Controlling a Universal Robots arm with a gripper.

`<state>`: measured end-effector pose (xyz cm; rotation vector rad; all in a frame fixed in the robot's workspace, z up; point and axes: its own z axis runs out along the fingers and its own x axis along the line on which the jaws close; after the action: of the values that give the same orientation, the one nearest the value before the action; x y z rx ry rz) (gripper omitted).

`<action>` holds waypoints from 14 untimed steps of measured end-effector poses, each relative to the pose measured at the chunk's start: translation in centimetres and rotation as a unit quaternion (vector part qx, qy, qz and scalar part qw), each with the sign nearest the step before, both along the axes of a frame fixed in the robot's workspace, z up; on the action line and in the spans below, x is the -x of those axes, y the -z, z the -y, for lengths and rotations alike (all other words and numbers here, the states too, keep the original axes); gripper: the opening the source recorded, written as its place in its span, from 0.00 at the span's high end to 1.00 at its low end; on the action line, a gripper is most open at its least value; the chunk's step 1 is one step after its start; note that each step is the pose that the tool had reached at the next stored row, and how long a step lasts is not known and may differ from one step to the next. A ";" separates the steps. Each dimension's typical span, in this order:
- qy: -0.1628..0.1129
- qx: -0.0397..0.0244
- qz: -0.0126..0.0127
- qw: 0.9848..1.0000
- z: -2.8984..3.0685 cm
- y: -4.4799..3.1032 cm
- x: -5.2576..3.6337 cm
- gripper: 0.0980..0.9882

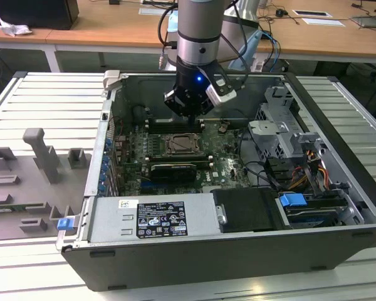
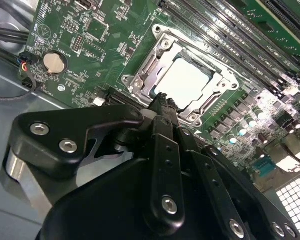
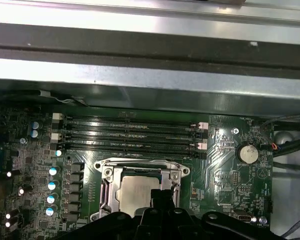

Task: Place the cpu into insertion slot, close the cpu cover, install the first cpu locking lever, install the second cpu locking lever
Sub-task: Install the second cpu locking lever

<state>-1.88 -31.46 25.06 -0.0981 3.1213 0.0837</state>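
Observation:
The cpu (image 2: pixel 186 80) lies flat in the insertion slot (image 1: pixel 180 145) on the green board, its silvery face showing through the window of the cpu cover (image 2: pixel 149 59). The cover lies flat around the chip. My gripper (image 2: pixel 162 98) hangs just above the edge of the socket with its black fingers together and nothing between them. The first wrist view shows the cpu (image 3: pixel 134 192) and cover frame (image 3: pixel 107 176) just beyond the gripper (image 3: pixel 161 194). In the exterior view the gripper (image 1: pixel 189 113) hovers over the far side of the slot.
Long memory slots (image 3: pixel 130 135) run beside the socket, toward the case's back wall (image 3: pixel 150 82). A long black card (image 1: pixel 171 170) sits in front of the socket. A coin battery (image 3: pixel 247 153), cables (image 1: pixel 263 169), a drive cage (image 1: pixel 282 132) and the power supply (image 1: pixel 153 219) crowd the case.

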 end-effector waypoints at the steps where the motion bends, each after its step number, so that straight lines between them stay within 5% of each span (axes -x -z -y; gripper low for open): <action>1: 0.000 0.000 0.000 1.000 0.06 0.00 0.00 0.99; 14: 0.000 0.002 0.000 1.000 0.56 -0.48 0.00 0.99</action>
<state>-1.87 -32.02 25.54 -0.0985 3.1216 0.0782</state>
